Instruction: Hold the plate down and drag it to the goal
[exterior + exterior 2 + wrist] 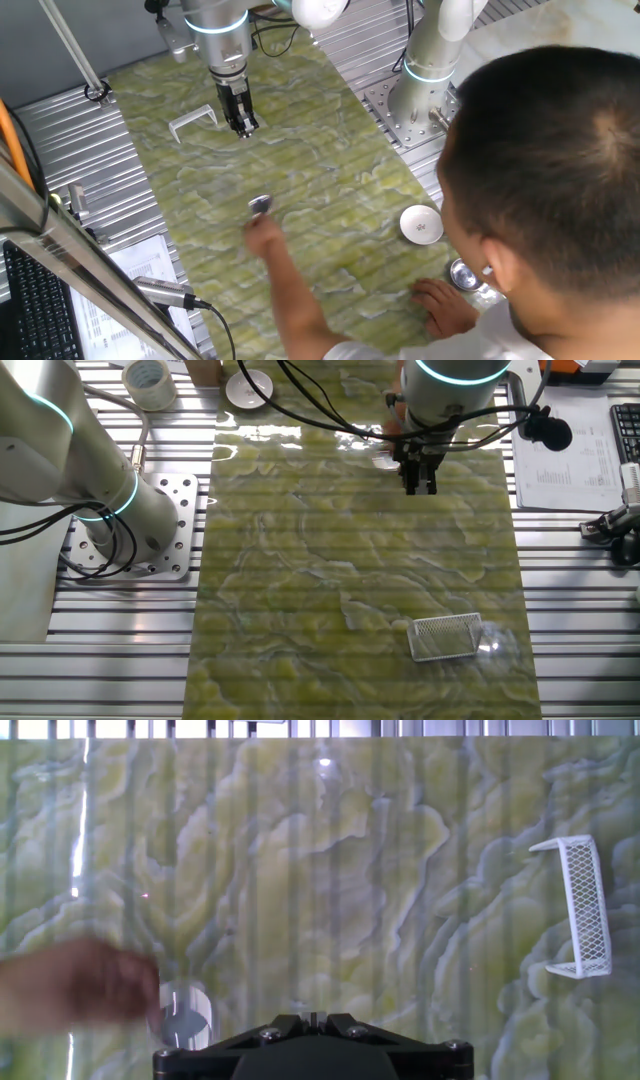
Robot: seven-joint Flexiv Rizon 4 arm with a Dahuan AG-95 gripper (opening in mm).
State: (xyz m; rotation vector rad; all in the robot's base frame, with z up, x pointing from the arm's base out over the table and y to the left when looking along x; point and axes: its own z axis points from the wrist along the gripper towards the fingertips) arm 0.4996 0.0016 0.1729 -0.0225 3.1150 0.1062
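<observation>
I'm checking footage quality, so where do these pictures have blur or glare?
Hand view: the person's hand beside the plate is motion-blurred, and glare streaks the mat's left side. The other fixed view: bright reflection washes the mat's far edge. One fixed view: the person's head is soft.
</observation>
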